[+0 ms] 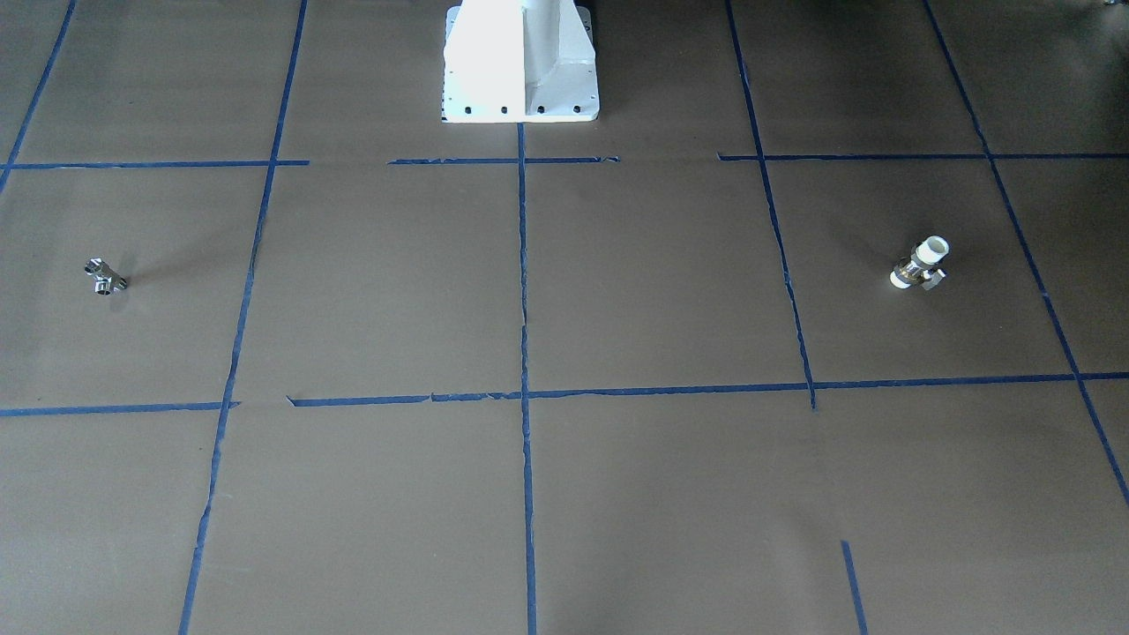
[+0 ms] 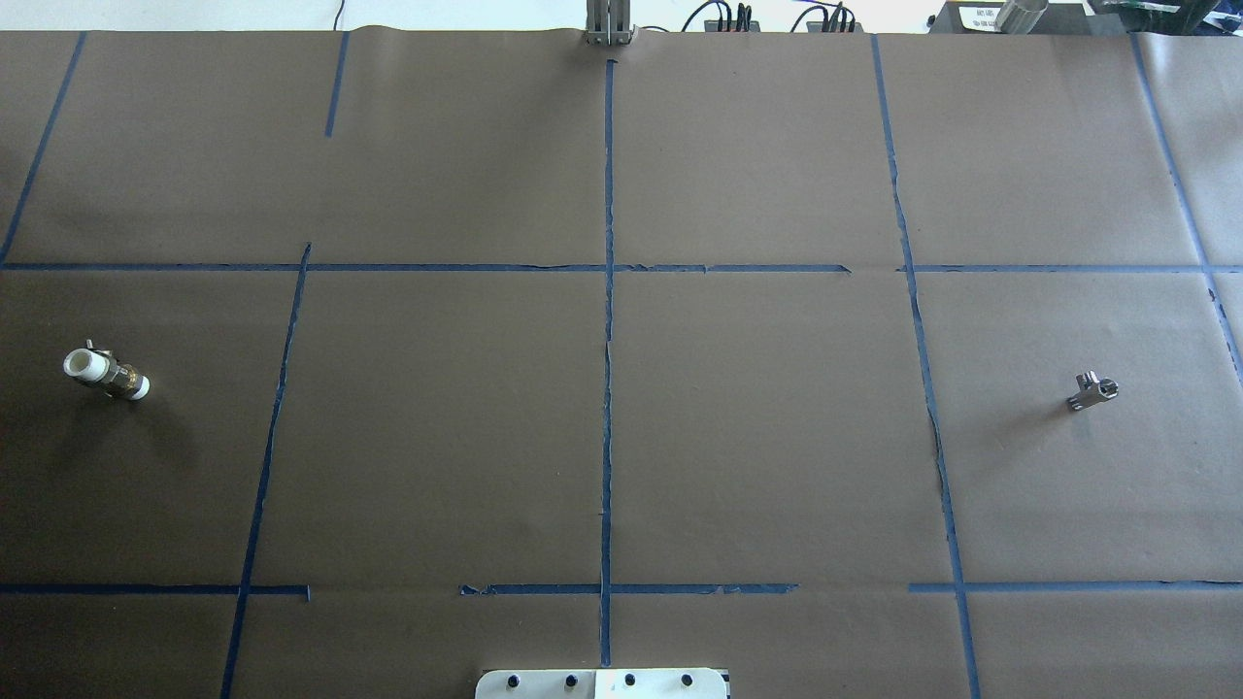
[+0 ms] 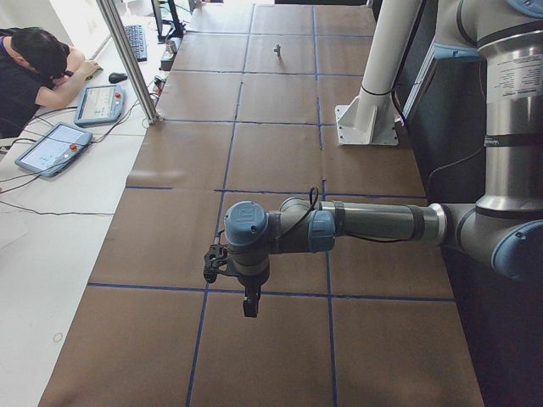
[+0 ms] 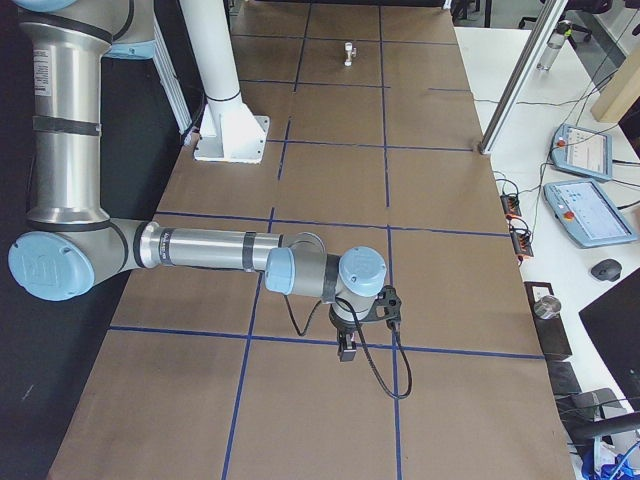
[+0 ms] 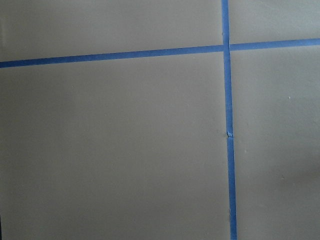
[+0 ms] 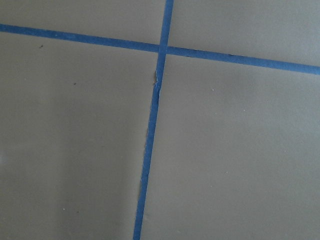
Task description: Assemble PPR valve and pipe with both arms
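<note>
The PPR valve (image 1: pixel 920 264), with white ends and a metal middle, lies on the brown paper at the robot's left side; it also shows in the overhead view (image 2: pixel 105 370) and far off in the exterior right view (image 4: pixel 347 50). The pipe (image 1: pixel 105 277), a small chrome T-piece, lies at the robot's right side, also in the overhead view (image 2: pixel 1092 390) and far off in the exterior left view (image 3: pixel 277 51). My left gripper (image 3: pixel 251 309) and right gripper (image 4: pixel 347 353) hang above the table ends and show only in the side views, so I cannot tell whether they are open or shut. Both wrist views show only paper and tape.
The white pedestal (image 1: pixel 520 66) stands at the robot's edge of the table. Blue tape lines (image 2: pixel 608 388) divide the brown paper into squares. An operator (image 3: pixel 34 72) sits at a side desk with tablets (image 3: pixel 51 148). A metal post (image 3: pixel 127 59) stands at the table edge.
</note>
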`<state>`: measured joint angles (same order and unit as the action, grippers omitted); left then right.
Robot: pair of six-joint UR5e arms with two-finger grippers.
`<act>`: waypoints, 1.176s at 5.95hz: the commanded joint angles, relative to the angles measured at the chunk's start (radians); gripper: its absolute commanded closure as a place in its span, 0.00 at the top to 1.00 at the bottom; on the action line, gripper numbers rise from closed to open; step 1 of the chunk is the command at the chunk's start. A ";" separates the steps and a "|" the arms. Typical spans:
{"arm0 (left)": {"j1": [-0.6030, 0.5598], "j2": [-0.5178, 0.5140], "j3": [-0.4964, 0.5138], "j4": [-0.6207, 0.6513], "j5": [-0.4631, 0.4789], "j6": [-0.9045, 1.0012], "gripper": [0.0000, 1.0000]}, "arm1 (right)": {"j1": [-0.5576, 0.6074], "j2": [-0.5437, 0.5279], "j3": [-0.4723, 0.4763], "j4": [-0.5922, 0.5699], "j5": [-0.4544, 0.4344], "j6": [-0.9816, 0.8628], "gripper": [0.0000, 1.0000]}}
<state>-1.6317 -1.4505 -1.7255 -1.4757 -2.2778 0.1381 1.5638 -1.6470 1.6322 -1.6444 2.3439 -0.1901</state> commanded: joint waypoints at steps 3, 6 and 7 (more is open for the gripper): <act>0.077 0.004 -0.043 -0.005 0.001 -0.012 1.00 | -0.001 0.000 -0.002 0.000 0.000 0.000 1.00; 0.120 -0.145 -0.045 -0.077 -0.011 -0.045 1.00 | -0.001 0.000 0.000 0.000 0.000 0.000 1.00; 0.183 -0.143 -0.080 -0.119 -0.012 -0.055 1.00 | -0.001 0.000 -0.003 0.000 0.002 0.000 1.00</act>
<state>-1.4973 -1.5858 -1.7815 -1.5603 -2.2877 0.0882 1.5631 -1.6475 1.6315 -1.6441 2.3447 -0.1902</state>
